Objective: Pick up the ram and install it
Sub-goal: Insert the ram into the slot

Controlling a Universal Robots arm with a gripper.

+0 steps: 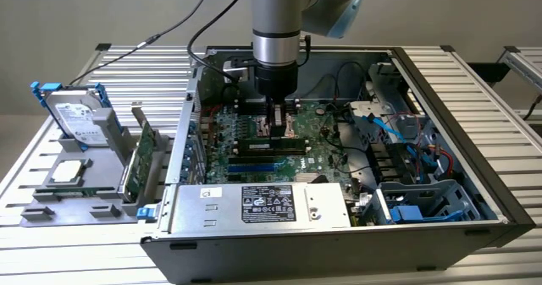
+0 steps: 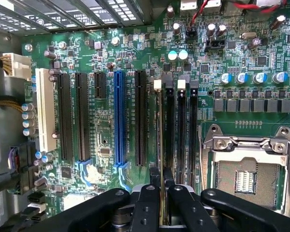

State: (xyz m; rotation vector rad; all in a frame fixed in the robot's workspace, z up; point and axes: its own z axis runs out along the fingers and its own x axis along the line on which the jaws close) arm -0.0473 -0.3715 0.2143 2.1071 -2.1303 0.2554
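Observation:
The ram (image 1: 271, 146) is a thin green stick with black chips, held on edge over the motherboard inside the open computer case (image 1: 499, 196). My gripper (image 1: 278, 129) comes straight down from above and is shut on the ram's top edge. In the wrist view the ram (image 2: 160, 135) shows edge-on between the black fingers (image 2: 154, 179) of the gripper (image 2: 160, 188). It lines up with the outermost black memory slot, beside a white latch (image 2: 157, 84). Three memory slots (image 2: 181, 130) run parallel beside it. I cannot tell whether the stick is seated in the slot.
The CPU socket (image 2: 251, 169) lies beside the memory slots, and a blue expansion slot (image 2: 119, 116) and a white one (image 2: 45, 116) on the other side. The power supply (image 1: 263, 205), drive cage (image 1: 423, 202) and cables crowd the case. A hard drive (image 1: 76, 117) and a green card (image 1: 139, 158) stand outside.

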